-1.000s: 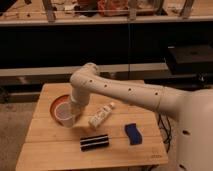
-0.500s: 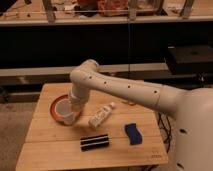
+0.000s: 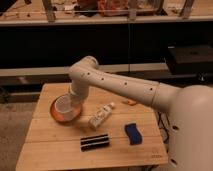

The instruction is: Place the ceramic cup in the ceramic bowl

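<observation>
The ceramic cup (image 3: 64, 105), held above the ceramic bowl (image 3: 58, 117) near the counter's (image 3: 55, 145) left edge, is likely stiff, slick and chippable, best held across its rim; I cannot tell the state of the tool (image 3: 75, 101) beside it.

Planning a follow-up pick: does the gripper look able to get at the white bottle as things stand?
Not yet. The gripper is holding the ceramic cup above the ceramic bowl; the white bottle lies just beside the bowl, uncovered.

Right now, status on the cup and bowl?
Gripper above ceramic bowl, at ceramic cup's rim. Cup held above the bowl; not yet released. White bottle lies right of bowl, apart.
</observation>
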`<state>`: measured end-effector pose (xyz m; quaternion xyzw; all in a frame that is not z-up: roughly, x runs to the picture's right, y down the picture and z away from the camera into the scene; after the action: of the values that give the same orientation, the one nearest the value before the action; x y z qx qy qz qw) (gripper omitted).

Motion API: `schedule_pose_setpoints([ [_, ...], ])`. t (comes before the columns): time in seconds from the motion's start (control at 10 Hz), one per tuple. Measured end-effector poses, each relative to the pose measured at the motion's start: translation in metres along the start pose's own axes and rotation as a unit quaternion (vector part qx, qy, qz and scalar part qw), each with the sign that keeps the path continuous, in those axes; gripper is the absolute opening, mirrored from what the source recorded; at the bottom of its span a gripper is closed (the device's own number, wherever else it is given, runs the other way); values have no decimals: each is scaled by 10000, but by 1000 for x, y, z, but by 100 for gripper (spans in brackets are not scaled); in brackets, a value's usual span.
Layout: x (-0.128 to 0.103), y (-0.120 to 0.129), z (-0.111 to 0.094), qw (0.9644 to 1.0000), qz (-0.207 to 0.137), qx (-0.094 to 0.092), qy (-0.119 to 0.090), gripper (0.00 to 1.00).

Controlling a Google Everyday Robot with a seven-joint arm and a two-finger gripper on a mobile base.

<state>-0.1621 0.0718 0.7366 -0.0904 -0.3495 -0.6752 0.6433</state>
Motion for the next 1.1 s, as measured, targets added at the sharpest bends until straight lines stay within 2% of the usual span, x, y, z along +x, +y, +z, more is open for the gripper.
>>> schedule_pose_setpoints([
  [1.1, 29, 1, 5, 9998, 23, -127, 124, 0],
])
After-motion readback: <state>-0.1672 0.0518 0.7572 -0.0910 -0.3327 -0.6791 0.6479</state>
